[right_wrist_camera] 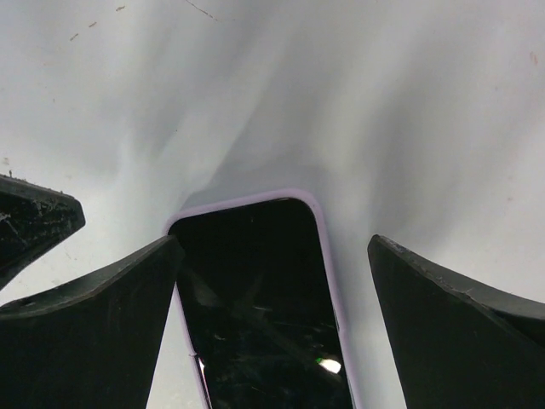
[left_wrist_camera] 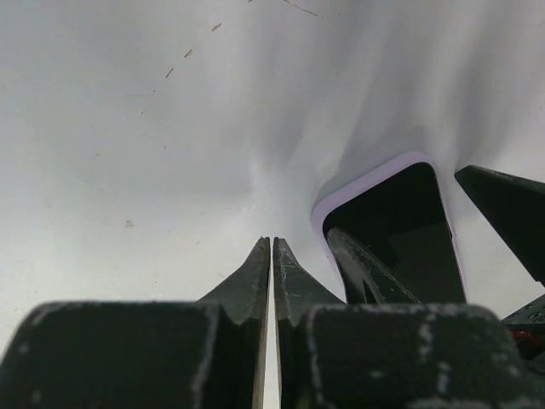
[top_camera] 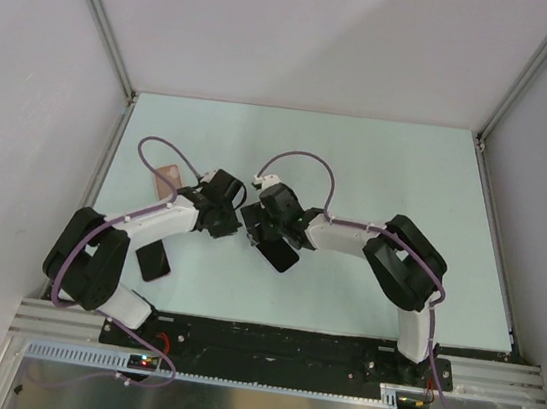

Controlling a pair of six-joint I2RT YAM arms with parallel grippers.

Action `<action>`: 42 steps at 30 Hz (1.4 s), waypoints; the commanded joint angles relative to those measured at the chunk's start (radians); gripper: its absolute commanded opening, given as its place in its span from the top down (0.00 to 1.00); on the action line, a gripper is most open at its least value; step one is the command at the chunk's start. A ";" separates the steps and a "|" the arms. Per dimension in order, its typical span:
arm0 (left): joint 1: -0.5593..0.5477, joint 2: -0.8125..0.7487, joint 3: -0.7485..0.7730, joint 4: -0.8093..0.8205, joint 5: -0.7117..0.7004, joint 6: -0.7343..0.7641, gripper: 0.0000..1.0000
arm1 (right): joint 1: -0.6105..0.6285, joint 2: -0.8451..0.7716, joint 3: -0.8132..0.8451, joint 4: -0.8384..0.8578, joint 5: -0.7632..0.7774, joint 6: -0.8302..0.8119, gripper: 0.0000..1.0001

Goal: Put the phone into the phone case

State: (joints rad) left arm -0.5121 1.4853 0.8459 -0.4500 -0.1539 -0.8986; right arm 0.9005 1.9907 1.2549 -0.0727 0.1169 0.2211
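Two arms bent in toward the middle of the pale green table (top_camera: 379,168). The left gripper (top_camera: 231,221) and the right gripper (top_camera: 261,235) were close together. A flat black phone (top_camera: 283,257) lay just under the right gripper. A pink phone case (top_camera: 165,181) lay behind the left arm (top_camera: 150,221), partly hidden. Another black slab (top_camera: 155,263) lay beside that arm.

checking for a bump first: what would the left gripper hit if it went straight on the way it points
Most likely bare table. The left gripper, shut, aims at open surface; the phone lies to the right of that line. Depth is unclear from the wrist view.
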 commanded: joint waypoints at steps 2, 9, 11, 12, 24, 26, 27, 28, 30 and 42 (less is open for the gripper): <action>0.008 0.006 0.002 0.019 -0.001 -0.006 0.93 | -0.020 0.010 -0.139 -0.137 0.045 0.018 0.03; 0.008 0.019 0.009 0.020 0.000 -0.005 0.93 | -0.004 0.041 -0.113 -0.162 0.088 0.018 0.04; 0.009 0.016 0.009 0.020 0.000 -0.006 0.93 | -0.004 0.047 -0.106 -0.168 0.083 0.025 0.04; 0.009 0.012 0.009 0.019 0.000 -0.005 0.93 | -0.009 0.042 -0.107 -0.166 0.070 0.035 0.04; 0.053 -0.088 0.002 0.019 0.022 0.029 0.72 | -0.106 -0.109 -0.157 -0.035 -0.373 0.030 0.01; 0.057 -0.100 -0.002 0.018 0.026 0.031 0.71 | -0.093 -0.113 -0.169 -0.033 -0.363 0.026 0.01; 0.057 -0.105 -0.003 0.018 0.028 0.031 0.71 | -0.086 -0.116 -0.175 -0.035 -0.353 0.025 0.01; 0.058 -0.107 -0.004 0.018 0.030 0.031 0.71 | -0.078 -0.118 -0.183 -0.038 -0.335 0.024 0.01; 0.058 -0.111 -0.006 0.018 0.035 0.031 0.71 | -0.063 -0.123 -0.198 -0.042 -0.288 0.022 0.01; 0.058 -0.116 -0.007 0.018 0.039 0.031 0.70 | 0.076 -0.073 -0.216 -0.131 0.129 -0.028 0.01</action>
State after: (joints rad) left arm -0.4576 1.4048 0.8452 -0.4442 -0.1196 -0.8871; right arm 0.9413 1.8595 1.0767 -0.0559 0.0952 0.2005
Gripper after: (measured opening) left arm 0.296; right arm 0.993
